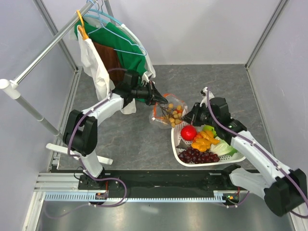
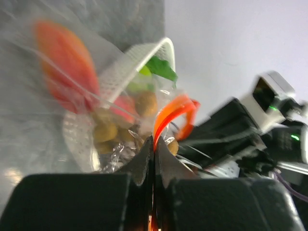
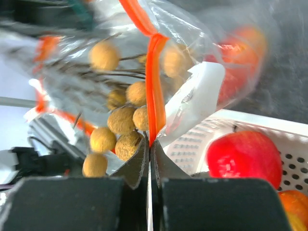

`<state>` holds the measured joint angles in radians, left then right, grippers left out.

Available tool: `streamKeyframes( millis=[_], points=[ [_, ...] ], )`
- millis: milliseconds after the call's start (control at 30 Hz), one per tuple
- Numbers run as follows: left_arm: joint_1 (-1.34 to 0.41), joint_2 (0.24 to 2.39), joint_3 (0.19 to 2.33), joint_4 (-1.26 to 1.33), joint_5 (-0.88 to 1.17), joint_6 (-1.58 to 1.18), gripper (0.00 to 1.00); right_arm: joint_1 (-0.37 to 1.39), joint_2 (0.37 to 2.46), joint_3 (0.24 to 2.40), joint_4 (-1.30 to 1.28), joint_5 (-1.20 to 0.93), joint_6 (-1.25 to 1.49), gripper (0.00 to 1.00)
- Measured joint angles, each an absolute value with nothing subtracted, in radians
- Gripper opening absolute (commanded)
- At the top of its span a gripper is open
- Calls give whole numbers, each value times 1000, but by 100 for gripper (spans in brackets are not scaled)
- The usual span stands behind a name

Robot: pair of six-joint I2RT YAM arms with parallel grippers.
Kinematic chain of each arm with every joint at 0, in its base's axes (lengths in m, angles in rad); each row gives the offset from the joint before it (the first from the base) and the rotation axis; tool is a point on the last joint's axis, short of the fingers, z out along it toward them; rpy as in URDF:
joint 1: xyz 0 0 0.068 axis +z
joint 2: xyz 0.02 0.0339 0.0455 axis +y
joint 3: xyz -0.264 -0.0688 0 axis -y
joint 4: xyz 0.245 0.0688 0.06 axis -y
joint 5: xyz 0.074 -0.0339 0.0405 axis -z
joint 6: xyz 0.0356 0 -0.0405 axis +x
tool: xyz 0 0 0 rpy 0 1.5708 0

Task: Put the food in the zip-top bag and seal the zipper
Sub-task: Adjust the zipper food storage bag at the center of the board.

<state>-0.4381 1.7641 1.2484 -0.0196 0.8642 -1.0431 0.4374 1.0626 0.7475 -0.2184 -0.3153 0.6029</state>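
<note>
The clear zip-top bag lies between my two grippers and holds the small brown nuts and a red-orange fruit. My left gripper is shut on the orange-red zipper at the bag's left end. My right gripper is shut on the zipper at the right end. The nuts hang inside the bag beside it. The white basket holds the red apple, green apple, orange pieces, purple grapes and lettuce.
A clothes rack with hangers and white, brown and green garments stands at the back left, just behind my left arm. Grey booth walls enclose the table on three sides.
</note>
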Motion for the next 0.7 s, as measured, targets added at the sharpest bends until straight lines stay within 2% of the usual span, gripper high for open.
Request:
streamKeyframes(
  millis=[100, 267, 533, 700],
  points=[
    [-439, 1748, 1381, -228, 741, -853, 2, 436, 986, 778, -245, -328, 609, 0],
    [-457, 1732, 1532, -456, 549, -616, 2, 436, 987, 807, -257, -346, 610, 0],
    [-643, 1687, 1612, -641, 233, -242, 2, 435, 1098, 855, -308, -348, 609, 0],
    [-736, 1666, 1668, -709, 113, -72, 2, 435, 1116, 929, -326, -347, 598, 0]
  ],
)
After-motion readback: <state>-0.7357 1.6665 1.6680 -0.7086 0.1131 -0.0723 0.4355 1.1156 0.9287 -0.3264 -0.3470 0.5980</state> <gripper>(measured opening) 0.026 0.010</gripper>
